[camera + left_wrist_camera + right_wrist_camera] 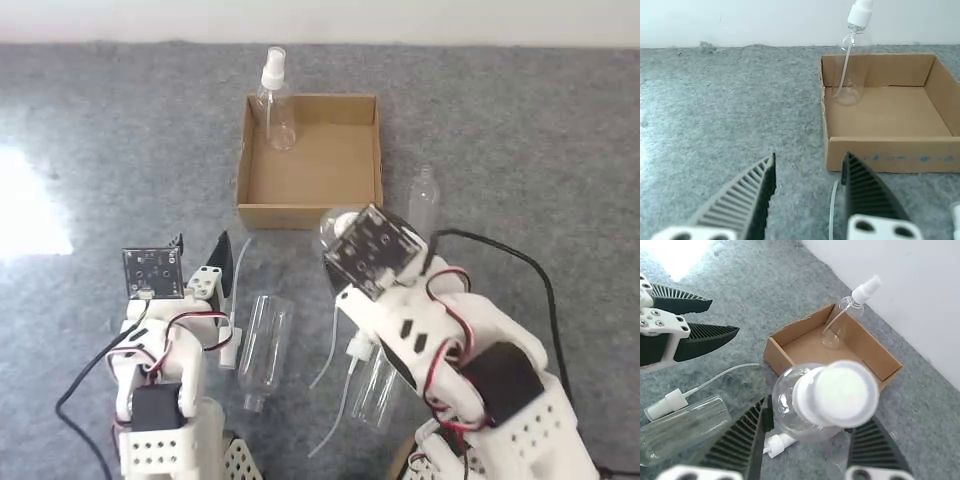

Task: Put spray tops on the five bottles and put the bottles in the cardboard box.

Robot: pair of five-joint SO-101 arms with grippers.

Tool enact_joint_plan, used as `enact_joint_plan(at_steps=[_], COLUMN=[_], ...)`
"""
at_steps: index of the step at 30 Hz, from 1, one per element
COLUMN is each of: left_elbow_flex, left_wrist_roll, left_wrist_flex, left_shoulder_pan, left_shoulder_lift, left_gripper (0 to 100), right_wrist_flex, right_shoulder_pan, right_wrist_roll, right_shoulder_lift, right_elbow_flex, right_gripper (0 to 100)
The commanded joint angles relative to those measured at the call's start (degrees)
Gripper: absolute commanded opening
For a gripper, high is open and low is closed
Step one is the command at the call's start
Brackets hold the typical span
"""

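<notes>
Grey felt counter, white wall behind. Cardboard box [258, 190] sits open-topped at the back so bottles can drop in; one finished bottle [275, 105] stands in its far corner. Right tool [816, 411] is clamped on a clear, round-shouldered bottle [790, 400] w/ white spray top fitted, near the box front, prob. for loading. Left tool [810, 157] hangs released, ribbed fingers apart. Uncapped bottle [265, 345] and loose spray top [671, 402] w/ thin tube lie flat btwn the arms.

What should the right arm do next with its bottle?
Probably carry it over the cardboard box and lower it beside the capped bottle standing there. The right gripper is shut on a second bottle that appears to have its white spray top on, and most of the box floor is bare.
</notes>
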Motion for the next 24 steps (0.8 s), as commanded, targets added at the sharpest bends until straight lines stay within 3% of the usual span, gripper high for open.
enact_joint_plan(at_steps=[1, 16, 24], left_elbow_flex=[-0.3, -0.3, 0.3], left_wrist_roll=[-0.5, -0.6, -4.6], left_wrist_flex=[-1.7, -1.8, -1.8], left_shoulder_pan=[-0.3, -0.4, -0.2], left_shoulder_lift=[-0.9, -0.9, -0.9], left_gripper=[21, 21, 21], right_wrist_flex=[-0.1, -7.1, -5.8], right_shoulder_pan=[0.4, 0.4, 0.4], right_wrist_roll=[0.3, 0.3, 0.3], right_shoulder_lift=[5.0, 12.2, 17.6], right_elbow_flex=[-6.2, -7.1, -14.5], right_gripper=[13.2, 13.2, 13.2])
